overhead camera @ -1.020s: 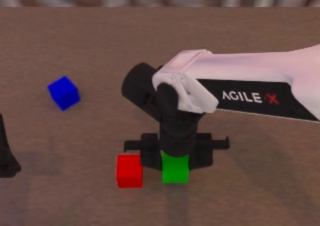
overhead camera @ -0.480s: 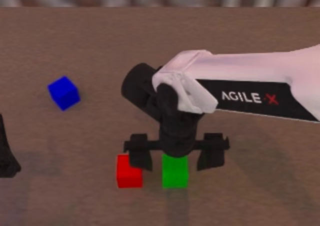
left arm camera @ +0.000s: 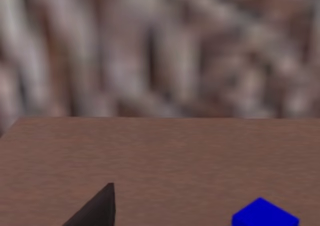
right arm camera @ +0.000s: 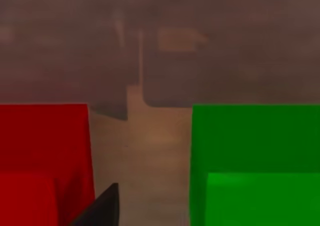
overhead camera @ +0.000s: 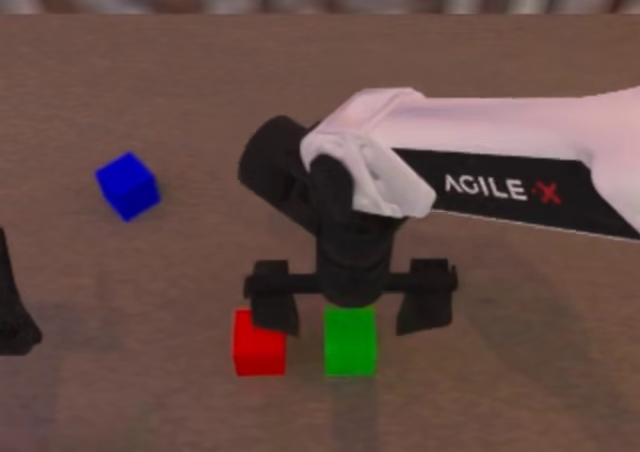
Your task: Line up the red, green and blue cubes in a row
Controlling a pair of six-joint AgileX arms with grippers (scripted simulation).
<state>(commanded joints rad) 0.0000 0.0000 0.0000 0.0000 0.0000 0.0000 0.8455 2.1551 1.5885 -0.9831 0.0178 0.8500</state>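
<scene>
My right gripper (overhead camera: 350,307) hangs spread wide, holding nothing, straddling the green cube (overhead camera: 350,341) with gaps on both sides. One finger (overhead camera: 275,310) overlaps the red cube (overhead camera: 258,347) from above. Red and green are plain, equal in size, side by side with a bare strip between. Blue cube (overhead camera: 127,185) sits well off to the left, bare table (overhead camera: 480,372) all round it. Left gripper (overhead camera: 12,312) parked at the left edge; can't tell its opening.

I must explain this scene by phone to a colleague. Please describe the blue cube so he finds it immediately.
Start at the white right arm reaching in from the table's right; its open right gripper hangs over the red cube and green cube. The blue cube sits alone, far left, turned diagonally.
</scene>
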